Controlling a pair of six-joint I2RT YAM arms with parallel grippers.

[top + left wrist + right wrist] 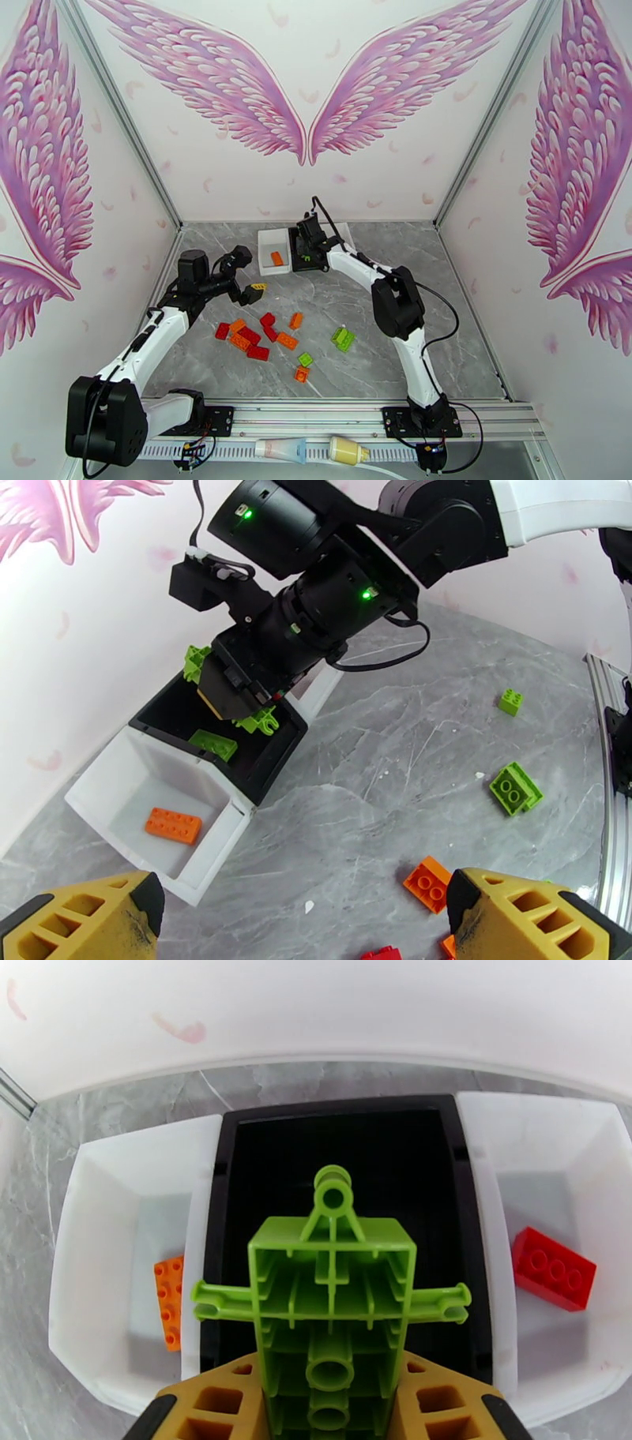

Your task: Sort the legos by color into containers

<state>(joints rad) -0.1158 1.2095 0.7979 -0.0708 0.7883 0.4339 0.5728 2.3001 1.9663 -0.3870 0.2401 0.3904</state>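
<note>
Right tool clamped on green lego, frame centre, over black middle container. I judge piece light, stiff, slick, with thin side pegs likely to snag; best held by flat side walls. Left tool wide open, empty, bottom of frame. Loose legos on counter, lower centre.

We saw a smooth, marble-patterned tabletop, glossy plastic legos, smooth white and black plastic containers, matt yellow fingers with a slightly rough face, a dull metal rail and glossy white arm shells.
</note>
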